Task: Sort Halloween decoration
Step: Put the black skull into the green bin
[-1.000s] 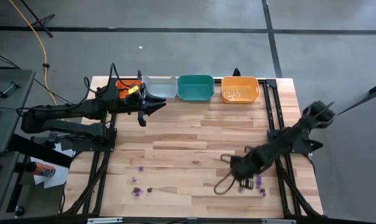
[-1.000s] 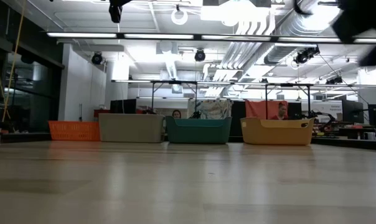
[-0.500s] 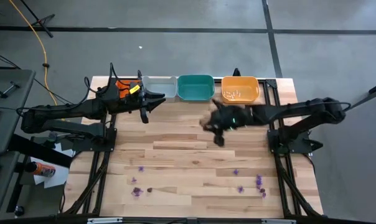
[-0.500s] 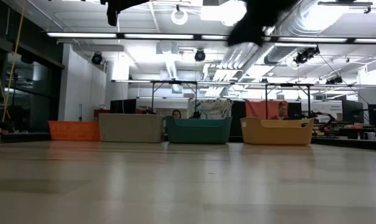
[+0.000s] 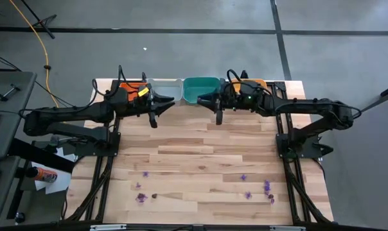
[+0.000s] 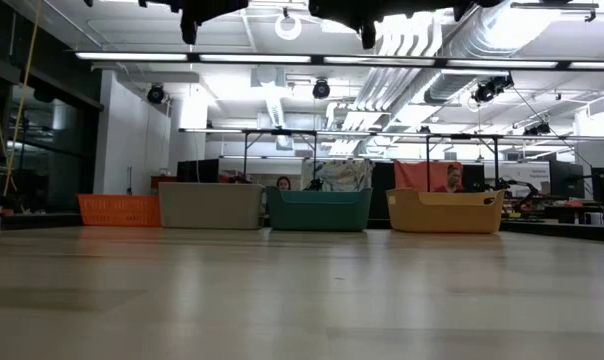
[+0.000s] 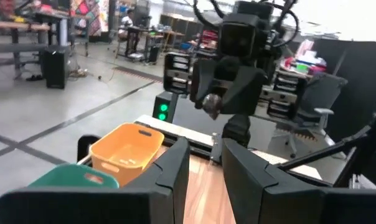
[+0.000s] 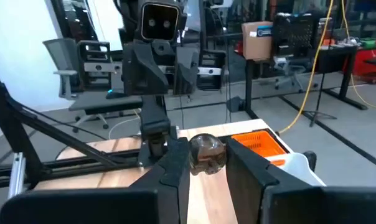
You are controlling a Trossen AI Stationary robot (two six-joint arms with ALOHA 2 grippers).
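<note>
So the right gripper (image 8: 203,163) has a small dark roundish trinket (image 8: 205,154) pinched between its fingers, hanging near the teal tray (image 5: 201,89) at the far edge of the worktop (image 5: 200,154), just beside the orange tray (image 5: 257,84). The left gripper (image 5: 154,110) sits in front of the grey tray (image 5: 166,86); its fingers are nearly together with a narrow gap and nothing visible in it. My guess is this is the drop step. I'd get the fingers squarely over the right tray's middle, keep low, then open, since something this tiny will bounce off a rim. Can't tell which tray takes dark ones. Plenty of purple trinkets (image 5: 247,194) left along the near edge.
</note>
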